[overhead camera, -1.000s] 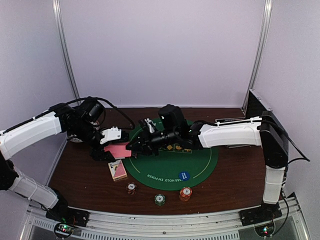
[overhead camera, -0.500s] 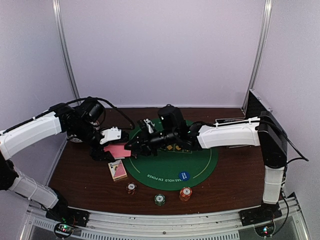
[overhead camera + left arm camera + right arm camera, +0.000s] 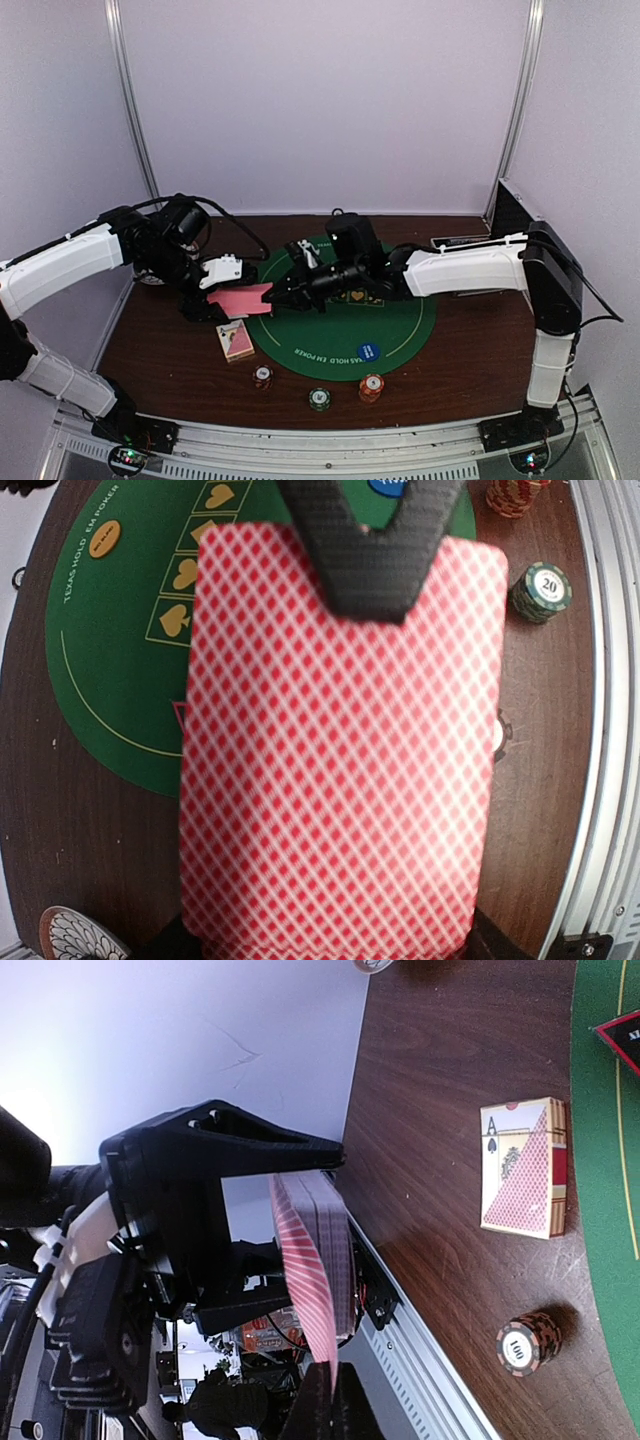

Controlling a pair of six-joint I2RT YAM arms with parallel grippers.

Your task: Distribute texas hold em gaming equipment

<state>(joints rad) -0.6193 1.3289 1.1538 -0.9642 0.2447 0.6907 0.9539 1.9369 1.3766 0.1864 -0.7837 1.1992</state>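
The left gripper is clamped wide on the deck of pink-backed cards, holding it above the table at the 9 o'clock edge of the green mat so its top faces the other arm. The right gripper is pinched shut on the top card, apparently to peel it off for dealing. The card box lies at 8 o'clock. Chip stacks, black, green and orange, sit off the mat near 6 o'clock.
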